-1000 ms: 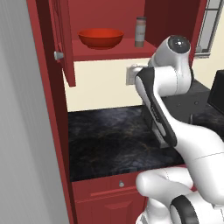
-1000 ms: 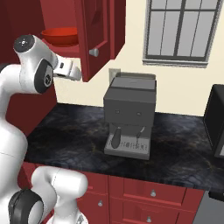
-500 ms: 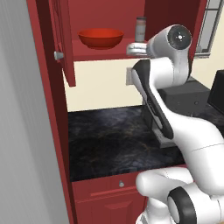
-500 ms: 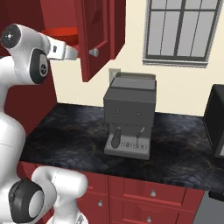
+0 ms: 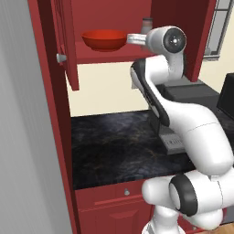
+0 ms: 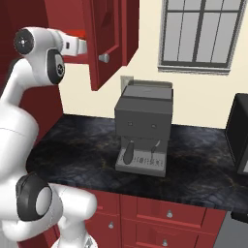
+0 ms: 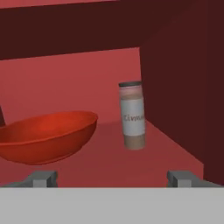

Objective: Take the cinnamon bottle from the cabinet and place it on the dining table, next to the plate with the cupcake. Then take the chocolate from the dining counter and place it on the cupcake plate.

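Claw (image 7: 112,177) spread wide before upright cinnamon bottle (image 7: 132,115), beside red bowl (image 7: 46,135)

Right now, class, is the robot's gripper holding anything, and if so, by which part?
Nothing is held. The gripper is open, short of the cinnamon bottle, which stands upright on the cabinet shelf beside the red bowl.

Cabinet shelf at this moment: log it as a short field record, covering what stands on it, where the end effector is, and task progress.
target: cinnamon bottle, upright on the cabinet shelf, near the right wall
neighbour: red bowl to the bottle's left, apart from it
end effector: open, at the shelf front, short of the bottle, touching nothing
cabinet door: open
counter below: coffee machine on the dark countertop
progress: bottle not yet grasped
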